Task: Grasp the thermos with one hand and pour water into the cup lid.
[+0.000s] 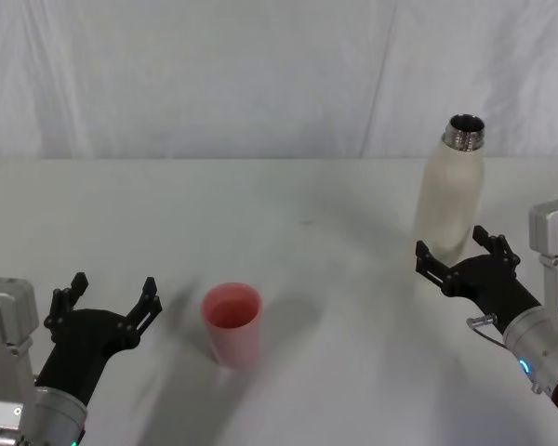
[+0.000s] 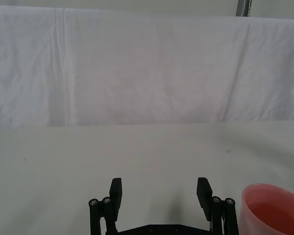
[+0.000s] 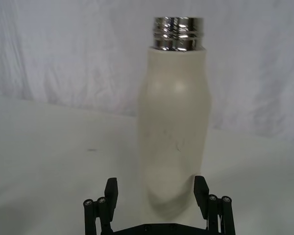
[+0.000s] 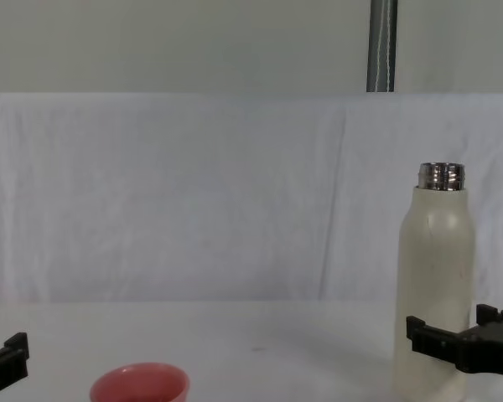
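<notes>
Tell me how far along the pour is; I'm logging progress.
Done: the thermos stands upright with its lid off, and the cup lid sits upright on the table. In hand: the right gripper is open around the thermos's base, not yet closed. The left gripper is open beside the cup lid. Left: grasping, lifting, tilting and pouring.

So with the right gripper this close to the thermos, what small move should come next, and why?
Probably ease the right gripper forward a little more, then close. Its fingers are open with the upright thermos lined up between them, but they do not yet clasp its lower body. The cup lid stands upright to the left, near the open left gripper, ready for the pour.
</notes>
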Robot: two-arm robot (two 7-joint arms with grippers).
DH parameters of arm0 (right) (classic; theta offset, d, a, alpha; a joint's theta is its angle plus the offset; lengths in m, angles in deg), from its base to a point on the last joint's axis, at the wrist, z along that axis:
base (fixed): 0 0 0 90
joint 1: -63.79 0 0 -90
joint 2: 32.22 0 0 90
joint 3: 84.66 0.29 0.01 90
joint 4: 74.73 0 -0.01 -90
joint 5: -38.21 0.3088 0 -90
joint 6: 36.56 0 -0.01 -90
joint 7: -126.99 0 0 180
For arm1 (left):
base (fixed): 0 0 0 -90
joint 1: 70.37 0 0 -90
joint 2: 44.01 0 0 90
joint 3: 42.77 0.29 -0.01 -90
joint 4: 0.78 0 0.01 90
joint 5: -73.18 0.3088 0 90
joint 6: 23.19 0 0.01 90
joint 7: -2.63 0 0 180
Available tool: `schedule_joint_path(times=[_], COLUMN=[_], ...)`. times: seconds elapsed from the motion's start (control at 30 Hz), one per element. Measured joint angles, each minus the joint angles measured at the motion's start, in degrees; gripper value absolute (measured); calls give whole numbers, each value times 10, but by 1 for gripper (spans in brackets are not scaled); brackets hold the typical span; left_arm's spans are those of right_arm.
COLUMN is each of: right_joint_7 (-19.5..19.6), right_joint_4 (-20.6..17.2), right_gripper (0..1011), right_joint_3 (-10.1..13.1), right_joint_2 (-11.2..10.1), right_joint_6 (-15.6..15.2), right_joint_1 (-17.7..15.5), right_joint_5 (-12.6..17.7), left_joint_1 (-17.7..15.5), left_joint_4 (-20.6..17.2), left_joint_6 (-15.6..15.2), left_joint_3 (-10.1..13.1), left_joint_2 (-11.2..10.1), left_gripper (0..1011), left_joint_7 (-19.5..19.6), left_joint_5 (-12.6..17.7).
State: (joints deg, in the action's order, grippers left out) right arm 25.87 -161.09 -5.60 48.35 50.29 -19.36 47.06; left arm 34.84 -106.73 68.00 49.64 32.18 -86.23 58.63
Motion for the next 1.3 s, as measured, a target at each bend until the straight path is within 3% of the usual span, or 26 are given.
schedule_joint_path(times=[0.43,1.3], right_joint_7=[7,5], right_joint_4=[26,37], right_gripper=[1001,1001], right_joint_3=[13,7], right_joint_2=[17,16], right_joint_6=[12,14], right_joint_1=[13,24], right_joint_5=[22,30], left_joint_1=[0,0], left_joint_4=[0,0], left_joint_6=[0,0], left_joint_3=[0,0], left_joint_2=[0,0], left_gripper=[1001,1001], left_joint_7=[0,0], left_joint_5=[0,0])
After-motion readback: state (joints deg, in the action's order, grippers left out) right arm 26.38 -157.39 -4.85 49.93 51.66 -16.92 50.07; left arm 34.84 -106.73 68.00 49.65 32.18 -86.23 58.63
